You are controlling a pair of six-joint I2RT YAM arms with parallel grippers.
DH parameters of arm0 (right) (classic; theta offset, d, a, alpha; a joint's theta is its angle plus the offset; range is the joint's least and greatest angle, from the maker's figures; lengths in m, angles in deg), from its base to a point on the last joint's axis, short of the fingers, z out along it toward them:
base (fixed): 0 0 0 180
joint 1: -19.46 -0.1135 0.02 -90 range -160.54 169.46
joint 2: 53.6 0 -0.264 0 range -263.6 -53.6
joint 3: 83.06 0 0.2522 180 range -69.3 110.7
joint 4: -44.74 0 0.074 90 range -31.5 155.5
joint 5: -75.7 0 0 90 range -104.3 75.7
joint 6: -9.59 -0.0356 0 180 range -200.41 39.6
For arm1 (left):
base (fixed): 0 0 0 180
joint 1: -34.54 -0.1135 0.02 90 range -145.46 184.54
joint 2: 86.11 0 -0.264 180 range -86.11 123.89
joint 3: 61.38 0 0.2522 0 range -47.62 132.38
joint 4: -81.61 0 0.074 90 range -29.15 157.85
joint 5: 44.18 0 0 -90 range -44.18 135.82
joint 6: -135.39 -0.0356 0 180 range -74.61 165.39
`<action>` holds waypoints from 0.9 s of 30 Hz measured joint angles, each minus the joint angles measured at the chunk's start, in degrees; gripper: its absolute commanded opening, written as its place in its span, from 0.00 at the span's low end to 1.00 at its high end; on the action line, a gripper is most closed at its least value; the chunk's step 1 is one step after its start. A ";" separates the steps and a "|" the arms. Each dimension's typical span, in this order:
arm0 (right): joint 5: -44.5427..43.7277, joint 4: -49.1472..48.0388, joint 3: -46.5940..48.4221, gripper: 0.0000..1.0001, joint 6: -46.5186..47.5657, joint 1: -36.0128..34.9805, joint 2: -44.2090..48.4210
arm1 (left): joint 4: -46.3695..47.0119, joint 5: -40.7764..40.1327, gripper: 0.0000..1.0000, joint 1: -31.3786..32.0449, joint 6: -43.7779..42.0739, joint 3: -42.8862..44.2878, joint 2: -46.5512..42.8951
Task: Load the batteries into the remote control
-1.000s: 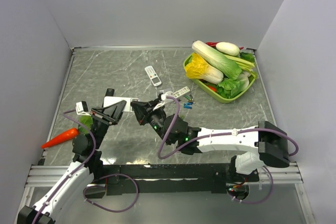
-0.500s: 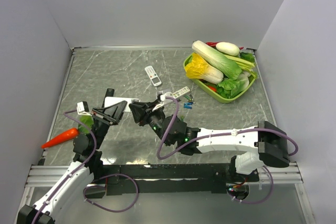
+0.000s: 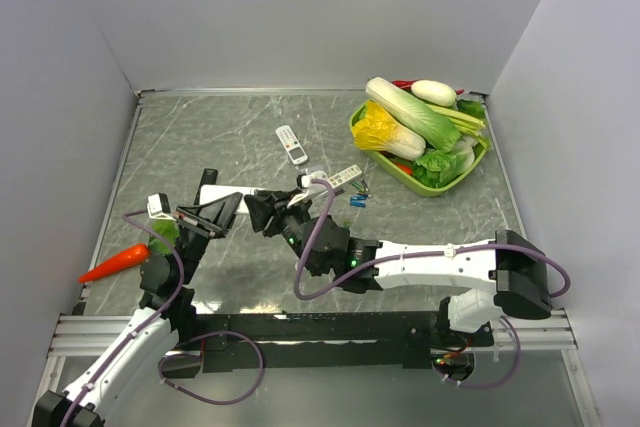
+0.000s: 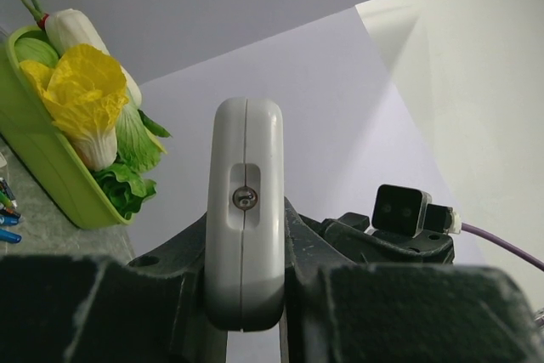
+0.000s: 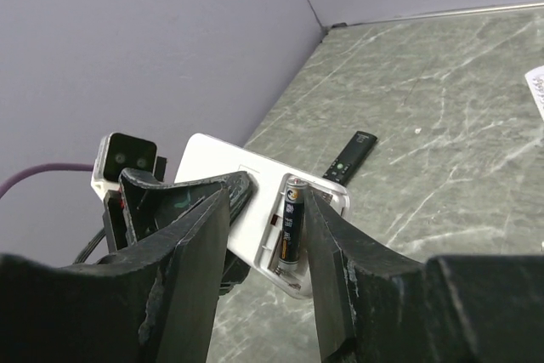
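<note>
The left end effector [image 4: 245,282] is pinched on the white remote control [image 4: 245,167], holding it tilted over the worktop [image 3: 200,137] with its open battery bay turned toward the right arm. The right end effector [image 5: 268,210] stands spread. Its fingers [image 5: 191,252] flank the bay without closing on anything. One dark battery [image 5: 291,223] sits lengthwise in the compartment. The loose batteries [image 3: 357,197] — blue among them — lie on the worktop near the green basket [image 4: 51,178] of vegetables, well apart from the held remote. A slim black piece [image 5: 352,154] lies flat on the worktop beyond it.
</note>
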State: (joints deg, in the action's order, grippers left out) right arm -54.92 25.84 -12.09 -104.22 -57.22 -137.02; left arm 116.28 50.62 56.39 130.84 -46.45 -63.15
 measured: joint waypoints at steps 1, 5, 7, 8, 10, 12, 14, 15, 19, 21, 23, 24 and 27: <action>-0.31 0.79 0.33 0.49 -0.28 0.00 0.00 | -0.04 0.00 0.02 0.00 0.00 0.00 0.00; -0.96 3.13 1.22 0.50 -0.50 -0.02 0.02 | -0.35 0.04 0.02 0.00 0.00 0.00 0.00; -0.92 4.44 1.75 0.50 0.15 -0.04 0.11 | -0.57 0.07 0.02 0.00 0.04 0.00 0.00; -0.92 4.98 1.99 0.51 0.70 -0.04 0.17 | -0.79 0.07 0.02 0.00 0.22 0.00 -0.13; -0.66 6.54 2.73 0.54 2.10 -0.04 0.35 | -1.27 0.07 0.02 0.00 0.50 0.00 -0.55; 0.33 8.96 4.02 0.57 4.26 -0.04 0.50 | -1.57 0.13 0.02 0.00 0.83 0.00 -0.87; 1.33 11.63 4.96 0.58 6.23 -0.02 1.16 | -1.95 0.37 0.02 0.00 0.92 0.00 -1.22; 1.99 13.68 5.38 0.60 7.54 0.02 1.95 | -2.01 0.37 0.02 0.00 1.07 0.00 -1.53; 5.16 20.83 5.73 0.61 11.47 1.25 5.05 | -0.33 0.68 0.02 0.00 2.36 0.02 -2.82; 7.91 24.46 6.84 0.61 13.64 1.99 6.14 | -0.22 1.29 0.02 0.00 2.67 0.02 -2.86; 11.13 28.11 8.09 0.61 16.15 2.86 7.17 | -0.28 1.88 0.02 0.09 2.80 0.02 -2.84; 12.76 30.10 8.66 0.61 17.40 3.30 7.67 | -0.35 2.16 0.02 0.11 2.78 0.02 -2.82; 15.41 34.95 9.64 0.61 20.52 4.48 9.33 | -0.74 3.39 0.02 0.11 2.78 0.02 -2.62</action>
State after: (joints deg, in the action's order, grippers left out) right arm -39.51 60.79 -2.45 -83.69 -52.74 -127.69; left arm 115.53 54.01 56.50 133.61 -46.43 -65.77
